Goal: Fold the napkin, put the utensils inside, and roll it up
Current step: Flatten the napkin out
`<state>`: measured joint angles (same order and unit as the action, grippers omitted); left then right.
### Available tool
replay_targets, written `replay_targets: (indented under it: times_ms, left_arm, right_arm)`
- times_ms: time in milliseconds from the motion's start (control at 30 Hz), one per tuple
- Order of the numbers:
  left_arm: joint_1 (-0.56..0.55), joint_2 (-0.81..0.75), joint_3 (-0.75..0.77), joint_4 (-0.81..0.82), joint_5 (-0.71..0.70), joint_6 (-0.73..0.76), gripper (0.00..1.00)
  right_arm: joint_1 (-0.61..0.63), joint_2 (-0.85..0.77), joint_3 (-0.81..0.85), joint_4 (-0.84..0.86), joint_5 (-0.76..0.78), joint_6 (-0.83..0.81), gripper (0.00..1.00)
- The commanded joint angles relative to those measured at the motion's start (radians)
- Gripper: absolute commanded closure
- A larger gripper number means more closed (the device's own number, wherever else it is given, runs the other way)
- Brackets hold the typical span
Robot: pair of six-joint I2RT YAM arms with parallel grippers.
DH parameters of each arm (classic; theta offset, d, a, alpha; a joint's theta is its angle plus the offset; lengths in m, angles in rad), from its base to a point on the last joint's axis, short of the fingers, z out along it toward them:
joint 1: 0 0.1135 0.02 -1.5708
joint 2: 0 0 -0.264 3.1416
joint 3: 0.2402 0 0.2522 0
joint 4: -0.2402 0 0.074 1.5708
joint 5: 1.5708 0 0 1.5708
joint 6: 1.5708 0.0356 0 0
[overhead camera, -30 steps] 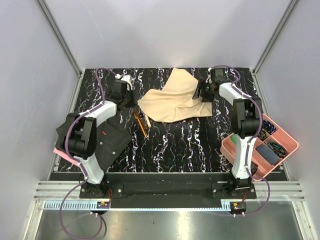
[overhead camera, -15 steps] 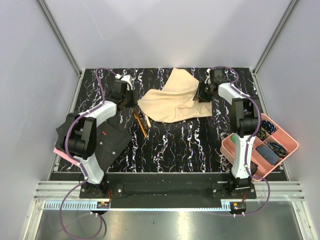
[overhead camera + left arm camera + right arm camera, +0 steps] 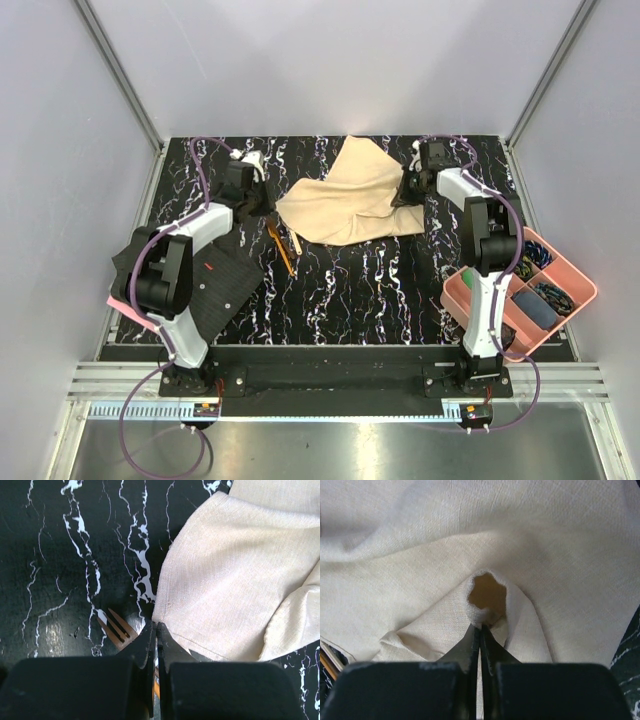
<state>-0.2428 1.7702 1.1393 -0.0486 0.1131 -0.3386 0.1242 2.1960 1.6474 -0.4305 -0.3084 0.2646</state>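
Black marbled tabletop [image 3: 350, 290]: left hand [image 3: 156, 625] and right hand [image 3: 481, 626] each pinch the napkin [image 3: 345, 205], whose thin fold may slip under tension

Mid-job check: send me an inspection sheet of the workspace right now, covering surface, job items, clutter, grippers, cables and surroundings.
Surface: black white-veined tabletop, no spill seen.
Job's things: napkin rumpled at far middle, not yet folded; utensils on the bare table beside its left corner, outside it.
Clutter: black mat near left; pink tray of small items near right.
Grippers: left gripper shut at the napkin's corner, grip unclear; right gripper shut on a pinched pucker of napkin.
Cables: purple cables along both arms, no snag seen.
Surroundings: pale walls, metal frame; nothing else seen.
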Motion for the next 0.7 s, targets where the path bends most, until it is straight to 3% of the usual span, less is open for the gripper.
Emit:
replay_targets:
  times_ms: [0, 333, 667]
  left_arm:
    - [0.010, -0.084, -0.024, 0.084, 0.030, -0.022, 1.00]
    - [0.030, -0.261, -0.027, 0.142, 0.091, -0.088, 1.00]
    - [0.042, -0.581, 0.014, 0.105, 0.082, -0.122, 1.00]
  right_arm:
    - [0.000, -0.179, -0.034, 0.013, -0.009, -0.013, 1.00]
    - [0.000, -0.585, -0.096, 0.009, 0.118, -0.014, 1.00]
    - [0.002, -1.011, -0.178, 0.042, 0.262, -0.100, 1.00]
